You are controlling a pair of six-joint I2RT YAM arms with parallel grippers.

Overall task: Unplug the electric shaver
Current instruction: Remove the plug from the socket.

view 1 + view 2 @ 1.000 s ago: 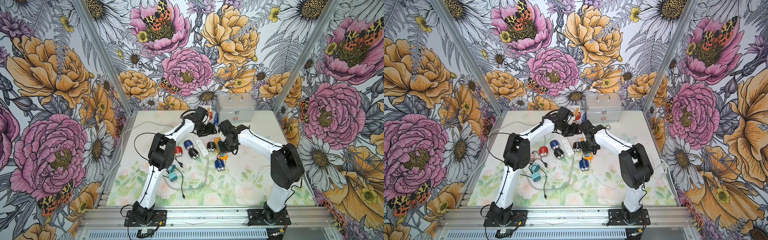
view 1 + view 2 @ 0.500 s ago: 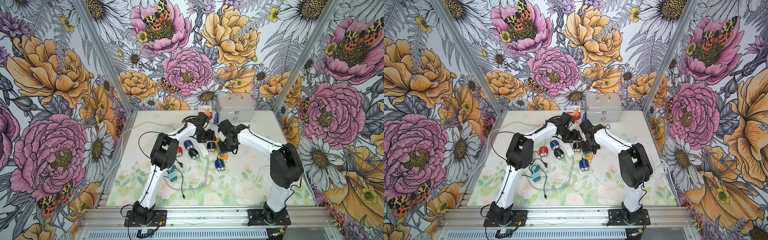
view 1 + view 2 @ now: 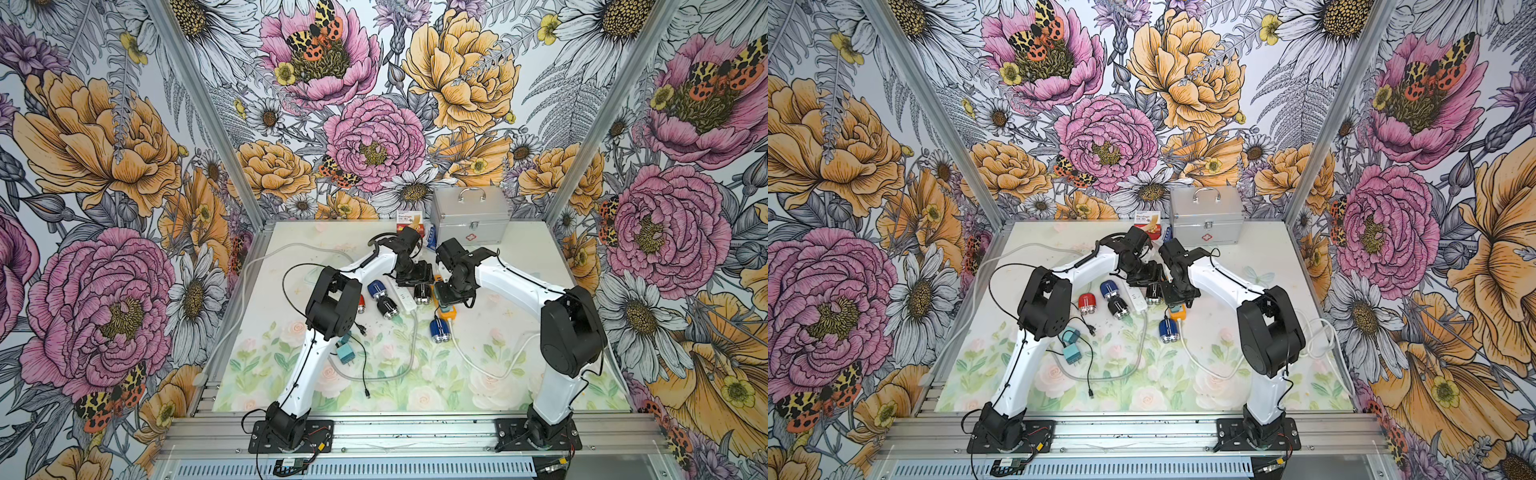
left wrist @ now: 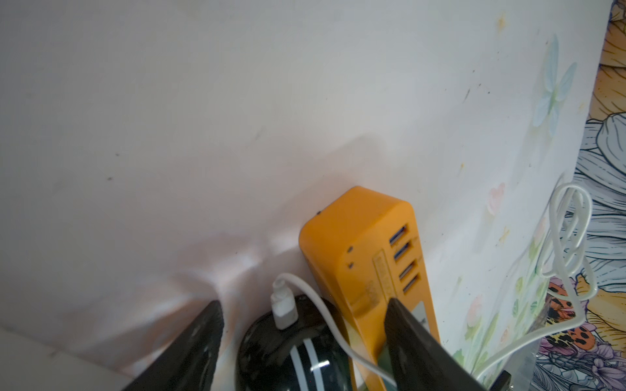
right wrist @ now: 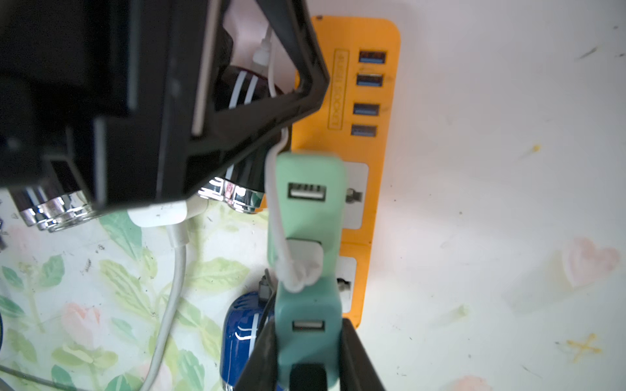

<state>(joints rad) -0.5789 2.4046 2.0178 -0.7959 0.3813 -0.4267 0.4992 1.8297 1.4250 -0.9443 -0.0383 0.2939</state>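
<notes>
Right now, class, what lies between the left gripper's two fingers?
The black shaver, a white plug in its end; the left wrist view shows it.

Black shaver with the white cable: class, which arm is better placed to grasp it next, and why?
Left, probably: the left gripper stands open around the black shaver, near the white plug. The right gripper is shut on the green charger in the orange power strip.

— Where's the shaver (image 3: 421, 292)?
— Just beside the orange strip (image 4: 359, 243). It's black with white stripes, lying on its side, chrome heads toward the robot.
— Plugged in?
— Yes. A white plug (image 4: 284, 306) sits in its tail end, and the cable (image 5: 272, 203) runs to a green adapter (image 5: 306, 210) on the strip.
</notes>
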